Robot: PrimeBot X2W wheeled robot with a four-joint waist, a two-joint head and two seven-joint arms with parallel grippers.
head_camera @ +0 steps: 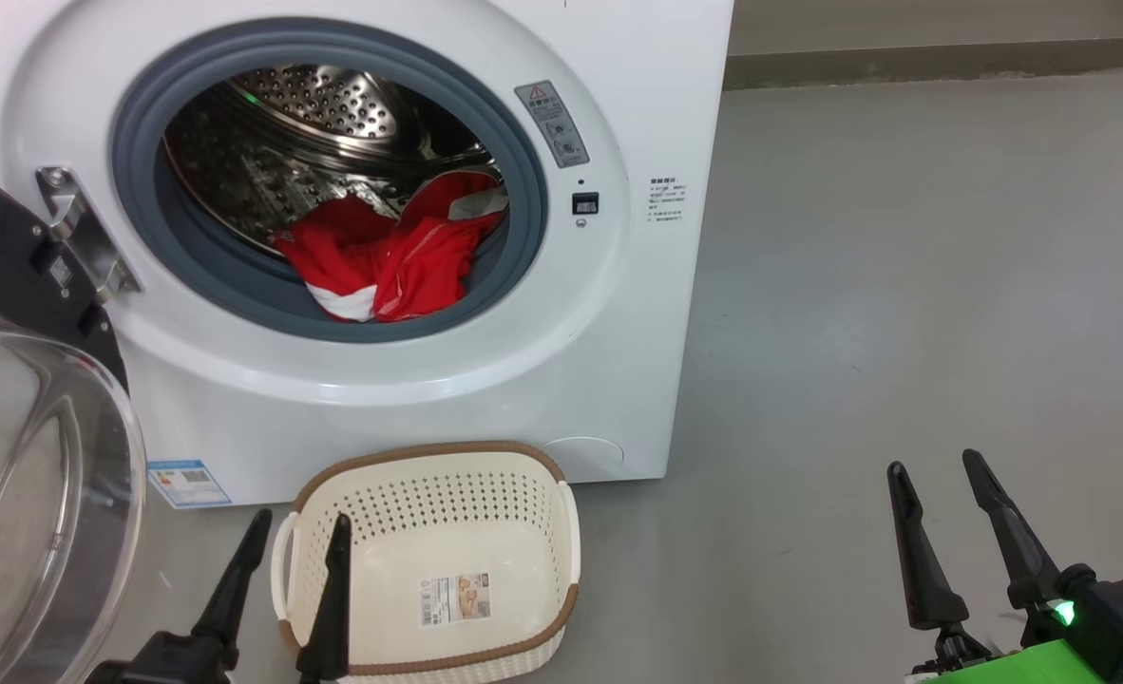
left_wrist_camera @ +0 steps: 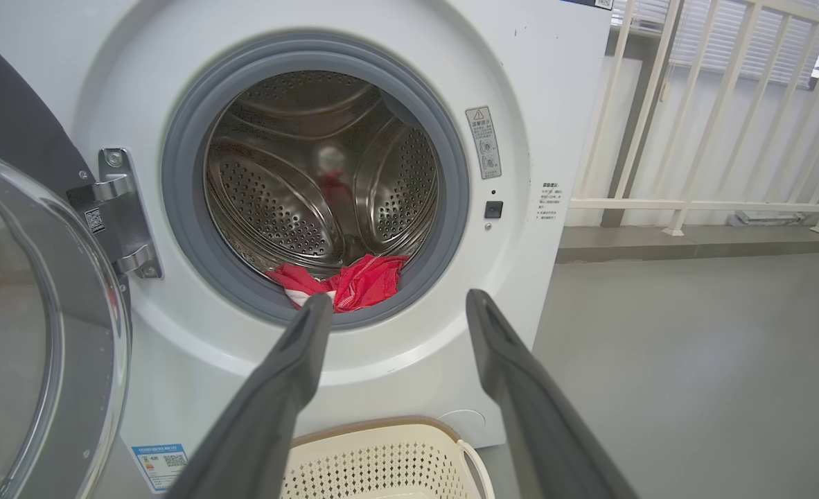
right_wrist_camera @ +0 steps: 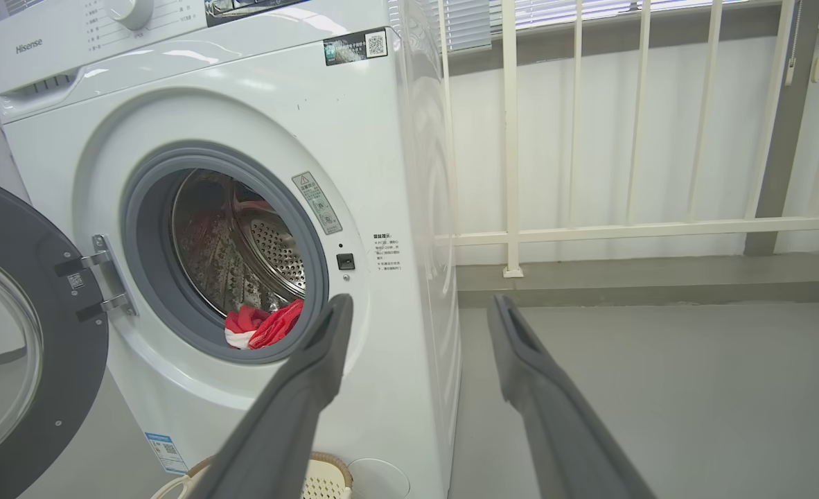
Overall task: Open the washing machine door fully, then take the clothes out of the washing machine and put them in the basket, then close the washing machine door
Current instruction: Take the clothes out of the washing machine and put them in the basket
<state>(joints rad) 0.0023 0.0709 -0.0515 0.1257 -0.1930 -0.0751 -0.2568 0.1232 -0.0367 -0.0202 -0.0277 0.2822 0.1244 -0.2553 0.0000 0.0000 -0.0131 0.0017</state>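
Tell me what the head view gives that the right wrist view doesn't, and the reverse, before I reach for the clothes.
Head view adds: the inside of the cream basket, with a sticker on its bottom, and the left pincer, open, at the basket's left side.
Right wrist view adds: the dial on the top panel, a QR sticker and the white railing beside the machine.
Both: the washing machine, its door swung open at the left, red clothes at the drum mouth, and the right pincer, open.
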